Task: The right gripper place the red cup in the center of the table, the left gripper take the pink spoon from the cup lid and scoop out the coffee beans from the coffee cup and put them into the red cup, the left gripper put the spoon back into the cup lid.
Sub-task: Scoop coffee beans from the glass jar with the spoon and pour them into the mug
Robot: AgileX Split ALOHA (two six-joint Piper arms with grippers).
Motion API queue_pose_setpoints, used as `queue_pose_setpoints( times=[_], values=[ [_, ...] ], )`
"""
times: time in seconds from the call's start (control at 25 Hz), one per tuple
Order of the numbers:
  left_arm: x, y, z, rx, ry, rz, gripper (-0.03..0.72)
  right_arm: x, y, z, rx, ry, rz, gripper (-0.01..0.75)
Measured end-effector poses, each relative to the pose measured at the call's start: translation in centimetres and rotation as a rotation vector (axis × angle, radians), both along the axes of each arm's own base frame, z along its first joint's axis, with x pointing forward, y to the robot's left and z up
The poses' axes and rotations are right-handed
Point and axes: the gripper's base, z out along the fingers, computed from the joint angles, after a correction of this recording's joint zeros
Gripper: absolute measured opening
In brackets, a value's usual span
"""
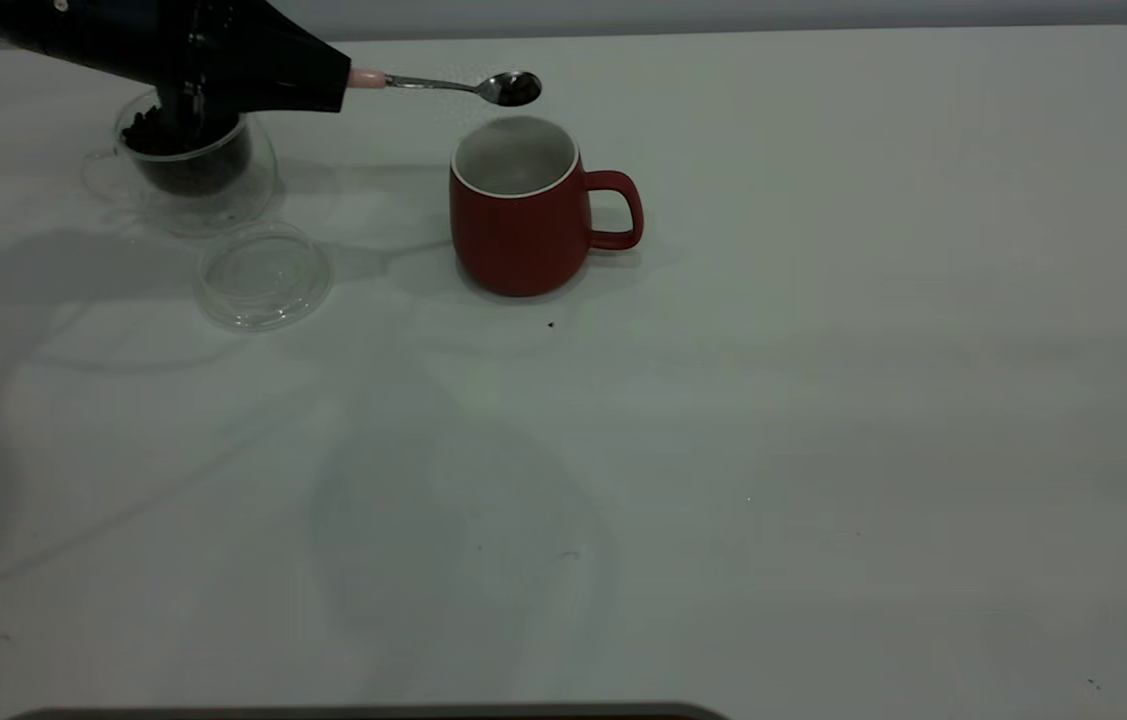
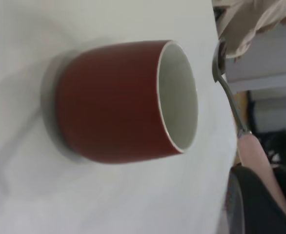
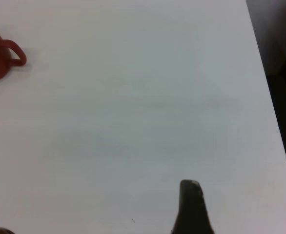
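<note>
The left gripper [image 1: 328, 85] is clamping the pink spoon [image 1: 453, 85] level; its bowl is hovering just behind the red cup [image 1: 521, 205]; right fingers indiscernible.

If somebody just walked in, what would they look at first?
Probably the rounded dark red mug standing mid-table, handle toward the right arm's side. Just above its rim hangs a pink-handled metal spoon, held by the black left gripper over the clear glass cup of dark coffee beans.

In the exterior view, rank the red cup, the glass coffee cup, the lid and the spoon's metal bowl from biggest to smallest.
1. red cup
2. coffee cup, partly hidden by the left gripper, so close to unsure
3. cup lid
4. pink spoon bowl
</note>
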Motion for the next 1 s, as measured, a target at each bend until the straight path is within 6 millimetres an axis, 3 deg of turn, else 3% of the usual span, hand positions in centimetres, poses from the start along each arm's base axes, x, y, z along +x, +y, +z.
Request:
queue_pose_setpoints(
  times=[0.48,0.76,1.0],
  values=[
    [0.6,-0.3,-0.7,0.107,-0.361,-0.112,0.123,0.0,0.0,0.0,0.000,0.000,0.000,0.591],
    [0.0,-0.1,0.0,0.047,-0.316,-0.147,0.123,0.0,0.0,0.0,0.000,0.000,0.000,0.591],
    [-0.1,3.6,3.6,0.072,-0.195,-0.062,0.123,0.0,0.0,0.0,0.000,0.000,0.000,0.591]
  ],
)
